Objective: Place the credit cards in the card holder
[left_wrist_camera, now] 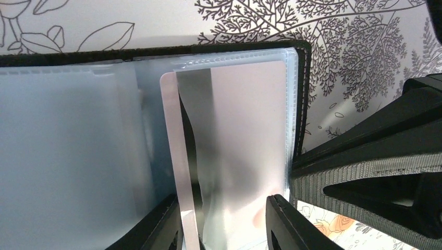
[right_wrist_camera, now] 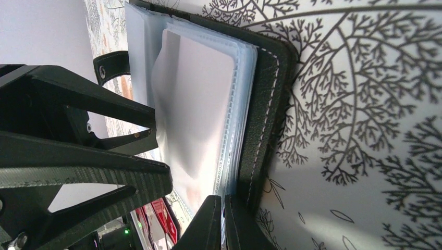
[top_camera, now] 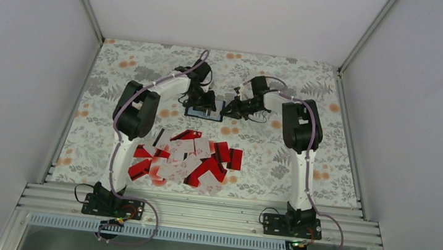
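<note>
With my left fingers point(left_wrist_camera: 284, 226) apart astride the card point(left_wrist_camera: 234, 130) and right fingers point(right_wrist_camera: 208, 224) together at the card holder's point(top_camera: 207, 115) 3 o'clock edge, a crooked push could buckle it.

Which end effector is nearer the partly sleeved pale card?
Left. The left end effector straddles the pale card, jaws open; the right end effector clamps the edge of the card holder beside it.

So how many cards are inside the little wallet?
1 that I can see: a pale card slid into a clear sleeve of the card holder. More could hide behind the other sleeves.
</note>
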Controlling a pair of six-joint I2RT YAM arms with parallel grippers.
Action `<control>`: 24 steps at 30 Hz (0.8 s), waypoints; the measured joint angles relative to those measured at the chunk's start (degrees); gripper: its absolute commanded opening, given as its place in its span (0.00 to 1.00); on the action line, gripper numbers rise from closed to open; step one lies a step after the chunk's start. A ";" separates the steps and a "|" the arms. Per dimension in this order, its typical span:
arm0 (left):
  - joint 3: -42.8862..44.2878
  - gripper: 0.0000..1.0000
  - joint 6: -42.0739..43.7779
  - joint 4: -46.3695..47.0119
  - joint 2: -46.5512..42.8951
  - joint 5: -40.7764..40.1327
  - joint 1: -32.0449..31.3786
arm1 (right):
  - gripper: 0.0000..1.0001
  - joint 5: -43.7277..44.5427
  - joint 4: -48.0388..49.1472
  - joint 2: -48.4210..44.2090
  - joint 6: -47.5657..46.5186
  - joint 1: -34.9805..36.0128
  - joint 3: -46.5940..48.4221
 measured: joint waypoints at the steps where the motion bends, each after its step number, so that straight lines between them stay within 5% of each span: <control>1: 0.50 0.37 0.02 -0.57 0.26 -0.31 -0.04 | 0.04 -0.04 0.11 0.00 0.00 -0.02 -0.09; 7: 1.25 0.31 0.24 -1.77 0.72 -1.27 -0.11 | 0.05 0.24 0.61 -0.57 0.07 0.00 -0.79; 24: -1.86 0.47 2.69 -1.81 -2.89 -4.37 -1.29 | 0.09 3.34 -3.74 -2.56 -1.20 0.00 -1.18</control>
